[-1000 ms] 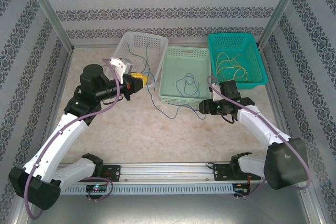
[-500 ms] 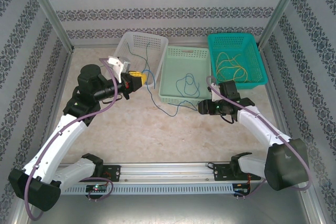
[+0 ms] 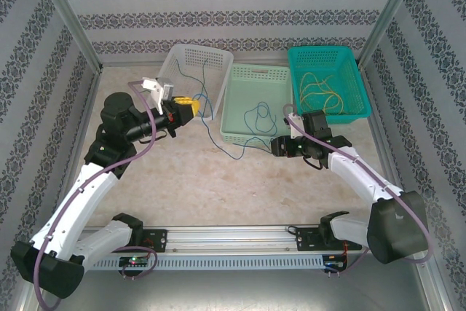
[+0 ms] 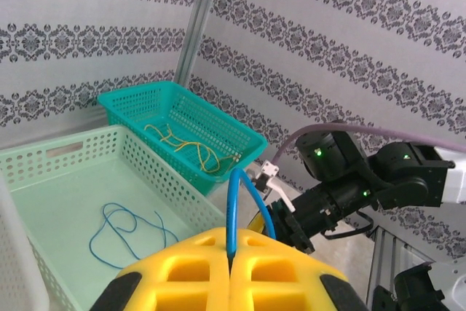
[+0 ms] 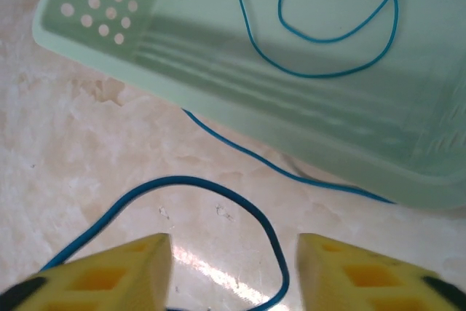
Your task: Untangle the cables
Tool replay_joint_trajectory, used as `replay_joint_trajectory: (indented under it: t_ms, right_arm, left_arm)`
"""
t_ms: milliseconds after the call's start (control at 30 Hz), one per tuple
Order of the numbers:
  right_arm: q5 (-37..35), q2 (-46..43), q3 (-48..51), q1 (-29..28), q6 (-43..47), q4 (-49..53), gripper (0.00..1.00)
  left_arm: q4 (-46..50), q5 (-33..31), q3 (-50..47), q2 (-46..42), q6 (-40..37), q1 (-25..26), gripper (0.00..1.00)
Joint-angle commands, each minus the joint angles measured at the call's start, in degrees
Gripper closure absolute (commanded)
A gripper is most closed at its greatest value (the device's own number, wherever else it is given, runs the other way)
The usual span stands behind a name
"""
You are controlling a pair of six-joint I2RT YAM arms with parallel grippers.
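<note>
L arm bent up beside white basket (image 3: pixel 182 60), wrist raised; L gripper (image 3: pixel 186 107) pressed together, pinching blue cable (image 4: pixel 233 202), which trailed down across table (image 3: pixel 218 194). R arm reached inward, low; R gripper (image 5: pixel 234 253) spread, cable loop lying btwn pads, just off mint basket (image 3: pixel 247 138) near wall. Open tabletop lay toward the bases.

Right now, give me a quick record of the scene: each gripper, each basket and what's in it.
left gripper: shut on blue cable, raised beside the white basket
right gripper: open, low over blue loop on the table
pale green basket: second blue cable lying loose inside
teal basket: yellow cable inside
white basket: blue cable inside
</note>
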State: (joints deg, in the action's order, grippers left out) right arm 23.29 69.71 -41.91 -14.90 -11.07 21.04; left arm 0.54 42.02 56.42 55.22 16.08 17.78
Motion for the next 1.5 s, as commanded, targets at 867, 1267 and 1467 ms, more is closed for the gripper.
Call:
replay_joint_trajectory:
  t_ms: [867,1267,1467]
  right_arm:
    - [4.08,-3.17,-0.74,0.48,4.15,-3.73,0.71]
    - [-1.56,-6.35,-0.15,7.37,-11.43,-6.89,1.00]
    - [-1.43,-10.35,9.25,18.07,-37.85,-20.89,1.00]
  left_arm:
    - [-10.49,5.28,-1.08,-2.02,9.23,-3.94,1.00]
    - [-8.49,-2.26,-2.80,-4.42,6.98,-4.12,1.00]
    - [-9.87,-16.46,-8.52,-10.32,6.02,-4.19,1.00]
